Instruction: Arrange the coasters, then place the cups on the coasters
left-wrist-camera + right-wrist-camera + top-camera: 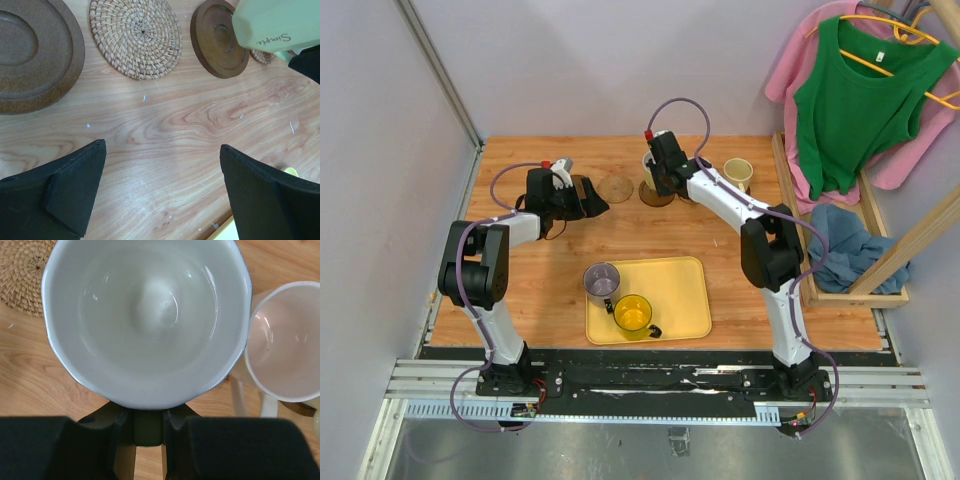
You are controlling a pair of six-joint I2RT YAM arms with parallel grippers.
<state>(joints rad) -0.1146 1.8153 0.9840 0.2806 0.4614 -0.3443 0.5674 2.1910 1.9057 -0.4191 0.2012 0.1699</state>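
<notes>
White and pale-green handled ceramic mug (145, 320): handle clenched between the right jaws, bowl just ahead of them; body over the back part of a dark brown round wooden coaster (217, 40); base out of sight, so contact with the disc cannot be told. Left jaws: spread wide, grasping nothing, above the bare wooden surface (175, 115); tan woven round coaster (136, 37) and dark brown cork coaster (30, 50) lie beyond them, the latter cut off at the frame edge. Pink handled mug (282, 355): just beside the white one, partly cut off.
</notes>
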